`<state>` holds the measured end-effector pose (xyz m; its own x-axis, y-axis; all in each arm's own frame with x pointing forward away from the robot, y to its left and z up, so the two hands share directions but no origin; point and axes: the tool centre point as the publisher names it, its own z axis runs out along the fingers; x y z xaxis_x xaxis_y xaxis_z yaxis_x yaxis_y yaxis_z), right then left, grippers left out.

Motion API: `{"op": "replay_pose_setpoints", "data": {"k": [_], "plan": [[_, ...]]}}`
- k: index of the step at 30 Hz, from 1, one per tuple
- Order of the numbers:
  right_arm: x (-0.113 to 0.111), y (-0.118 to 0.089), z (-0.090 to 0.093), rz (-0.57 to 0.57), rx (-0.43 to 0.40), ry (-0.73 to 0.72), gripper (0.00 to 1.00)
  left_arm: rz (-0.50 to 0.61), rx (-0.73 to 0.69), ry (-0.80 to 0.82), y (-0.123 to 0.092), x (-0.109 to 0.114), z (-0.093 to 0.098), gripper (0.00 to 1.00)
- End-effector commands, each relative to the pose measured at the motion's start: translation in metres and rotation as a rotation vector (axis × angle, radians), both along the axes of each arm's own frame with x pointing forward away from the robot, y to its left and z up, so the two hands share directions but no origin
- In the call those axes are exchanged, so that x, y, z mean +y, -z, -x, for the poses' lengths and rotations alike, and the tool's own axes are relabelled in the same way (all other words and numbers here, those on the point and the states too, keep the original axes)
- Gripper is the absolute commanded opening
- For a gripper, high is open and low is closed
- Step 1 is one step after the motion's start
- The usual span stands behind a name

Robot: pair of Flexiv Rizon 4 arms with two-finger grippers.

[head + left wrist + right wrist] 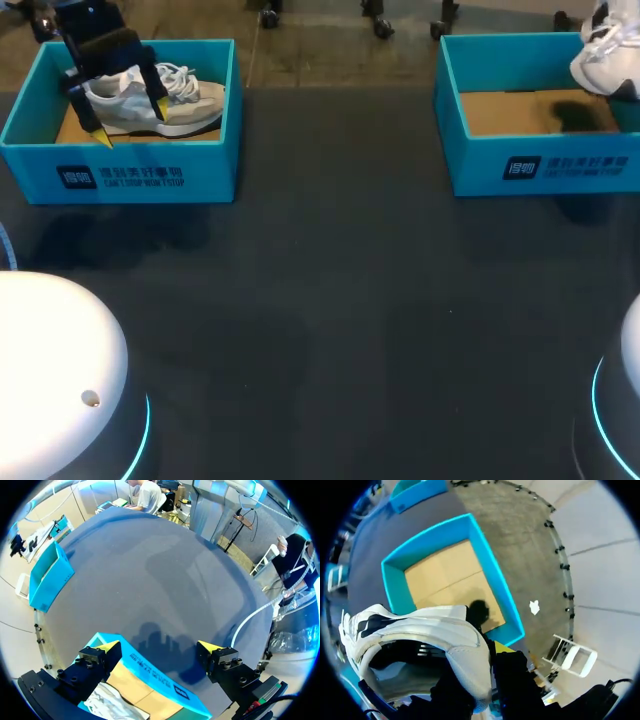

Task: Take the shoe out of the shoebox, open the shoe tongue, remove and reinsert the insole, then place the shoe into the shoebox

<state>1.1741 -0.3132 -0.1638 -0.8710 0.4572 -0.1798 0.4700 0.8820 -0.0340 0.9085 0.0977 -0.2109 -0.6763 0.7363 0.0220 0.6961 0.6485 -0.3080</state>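
right gripper (pixel 487 652) is clamped on the heel edge of the white shoe (pixel 455 635) and holds it lifted over the right shoebox (pixel 427 542), whose cardboard floor is bare. this fits the taking-out step, as tongue and insole are easier to reach out in the open. left gripper (pixel 159 647) hangs with fingers wide over the left shoebox (pixel 140 175), the printed wall showing between them. the grey shoe (pixel 150 100) lies inside, probably the next to be grasped.
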Motion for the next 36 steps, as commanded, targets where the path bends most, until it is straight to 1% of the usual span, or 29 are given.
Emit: {"op": "replay_pose_setpoints", "data": {"k": [1,8,9,10,11,12,14,15,16,20,22,23,35,36], "plan": [[0.002,0.0,0.009,-0.083,-0.071,0.477,0.0,-0.002,0.001,0.001,0.0,0.0,-0.001,1.0],[0.002,0.0,0.009,-0.083,-0.071,0.477,0.0,-0.002,0.001,0.001,0.0,0.0,-0.001,1.0],[0.0,0.001,0.008,-0.046,-0.069,0.553,0.0,-0.002,0.001,0.001,0.0,0.0,-0.001,1.0],[-0.002,0.002,0.009,-0.046,-0.075,0.587,0.0,-0.002,0.001,0.001,0.0,0.0,-0.001,1.0],[-0.006,0.002,0.011,-0.071,-0.077,0.639,0.0,-0.002,0.001,0.001,0.0,0.0,-0.001,1.0],[-0.006,0.002,0.012,-0.08,-0.076,0.653,0.0,-0.002,0.001,0.001,0.0,0.0,-0.001,1.0],[-0.012,0.003,0.019,-0.079,-0.097,0.738,0.0,-0.002,0.001,0.001,0.0,0.0,-0.001,1.0],[-0.014,0.003,0.021,-0.088,-0.096,0.743,0.0,-0.002,0.001,0.001,0.0,0.0,-0.001,1.0],[-0.016,0.003,0.025,-0.083,-0.125,0.792,0.0,-0.002,0.001,0.001,0.0,0.0,-0.001,1.0],[-0.02,0.003,0.036,-0.076,-0.184,0.883,0.0,-0.002,0.001,0.001,0.0,0.0,-0.001,1.0],[-0.021,0.004,0.041,-0.024,-0.214,0.989,0.0,-0.002,0.001,0.001,0.0,0.0,-0.001,1.0],[-0.025,0.006,0.044,0.09,-0.227,1.111,0.0,-0.002,0.001,0.001,0.0,0.0,-0.001,1.0],[-0.025,0.006,0.044,0.09,-0.227,1.111,0.0,-0.002,0.001,0.001,0.0,0.0,-0.001,1.0],[-0.024,0.008,0.045,0.101,-0.23,1.115,0.0,-0.002,0.001,0.001,0.0,0.0,-0.001,1.0]]}}
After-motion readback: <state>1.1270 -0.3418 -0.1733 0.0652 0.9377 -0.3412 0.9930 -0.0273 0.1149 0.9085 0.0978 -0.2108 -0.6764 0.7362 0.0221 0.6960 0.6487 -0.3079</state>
